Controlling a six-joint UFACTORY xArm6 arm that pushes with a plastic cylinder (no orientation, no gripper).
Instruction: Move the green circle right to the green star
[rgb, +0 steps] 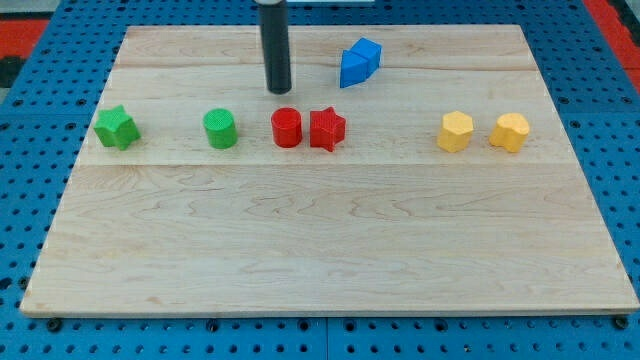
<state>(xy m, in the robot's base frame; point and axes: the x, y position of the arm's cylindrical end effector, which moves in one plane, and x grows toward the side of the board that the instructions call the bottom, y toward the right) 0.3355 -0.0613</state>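
Observation:
The green circle (221, 129) sits on the wooden board left of centre. The green star (116, 127) lies further toward the view's left, with a clear gap between the two. My tip (279, 91) is at the lower end of the dark rod, just above the red circle (286, 128) and up and to the right of the green circle. It touches no block.
A red star (327, 129) stands just right of the red circle. A blue block (359, 62) lies near the view's top. Two yellow blocks (456, 131) (510, 131) sit at the right. The board's edge (330, 312) runs along the bottom, with blue pegboard around it.

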